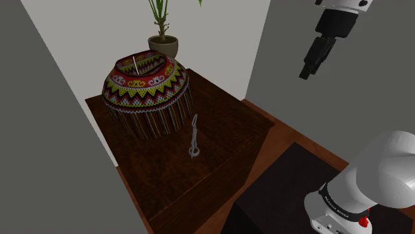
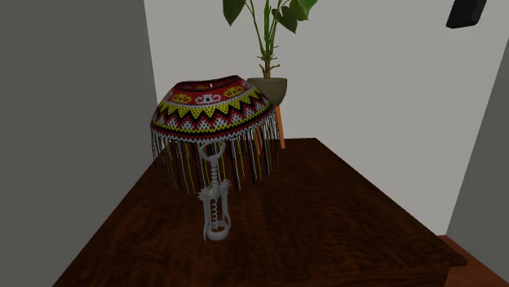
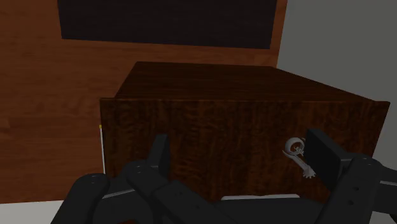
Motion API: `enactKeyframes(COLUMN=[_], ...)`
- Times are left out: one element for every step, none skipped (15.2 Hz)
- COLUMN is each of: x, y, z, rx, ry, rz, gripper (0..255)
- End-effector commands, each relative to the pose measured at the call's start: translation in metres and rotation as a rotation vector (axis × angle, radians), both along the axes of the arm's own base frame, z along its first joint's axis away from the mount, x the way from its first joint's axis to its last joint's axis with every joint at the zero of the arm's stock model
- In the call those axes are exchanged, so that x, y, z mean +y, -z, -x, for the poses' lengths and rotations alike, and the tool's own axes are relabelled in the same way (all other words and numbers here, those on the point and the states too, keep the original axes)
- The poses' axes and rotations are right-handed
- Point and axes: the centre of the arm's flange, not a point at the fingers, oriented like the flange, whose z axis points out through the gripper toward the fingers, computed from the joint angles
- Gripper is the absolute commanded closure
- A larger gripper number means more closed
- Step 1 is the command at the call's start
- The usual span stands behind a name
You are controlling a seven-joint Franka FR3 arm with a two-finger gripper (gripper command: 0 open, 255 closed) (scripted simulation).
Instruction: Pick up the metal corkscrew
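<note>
Claw spread, empty, well above counter | corkscrew on counter near fringed shade | risk, I judge: my descent snags that fringe or nudges the slim corkscrew away.

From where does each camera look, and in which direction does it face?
Shoulder view: high beside the stand, looking down at table, corkscrew and fringed shade; arm and hand show.
Second exterior view: low near the table's edge, facing corkscrew, shade and plant; a black piece, probably the hand, top right.
Wrist view: on the open hand, looking down at the table; both fingers show.
All three share corkscrew and table.
</note>
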Motion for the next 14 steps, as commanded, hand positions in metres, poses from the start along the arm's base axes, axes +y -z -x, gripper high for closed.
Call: enactKeyframes(x=[0.000, 0.010, 0.019, 0.029, 0.039, 0.049, 0.058, 0.068, 0.078, 0.088, 0.097, 0.107, 0.117, 0.127], y=[0.000, 0.007, 0.015, 0.022, 0.029, 0.036, 0.044, 0.051, 0.058, 0.065, 0.072, 0.079, 0.085, 0.092], z=[0.000, -0.003, -0.006, -0.008, -0.011, -0.014, -0.018, -0.021, -0.024, -0.027, -0.031, -0.034, -0.038, -0.041], rx=[0.000, -0.019, -0.038, -0.056, -0.075, -0.094, -0.113, -0.131, -0.150, -0.169, -0.188, -0.207, -0.225, -0.244], ry=[0.000, -0.007, -0.014, -0.021, -0.028, -0.035, -0.042, -0.049, -0.056, -0.063, -0.070, -0.077, -0.084, -0.091], rz=[0.000, 0.001, 0.003, 0.004, 0.005, 0.007, 0.008, 0.010, 0.011, 0.012, 0.014, 0.015, 0.016, 0.018], gripper=[0, 0, 0, 0, 0, 0, 0, 0, 0, 0, 0, 0, 0, 0])
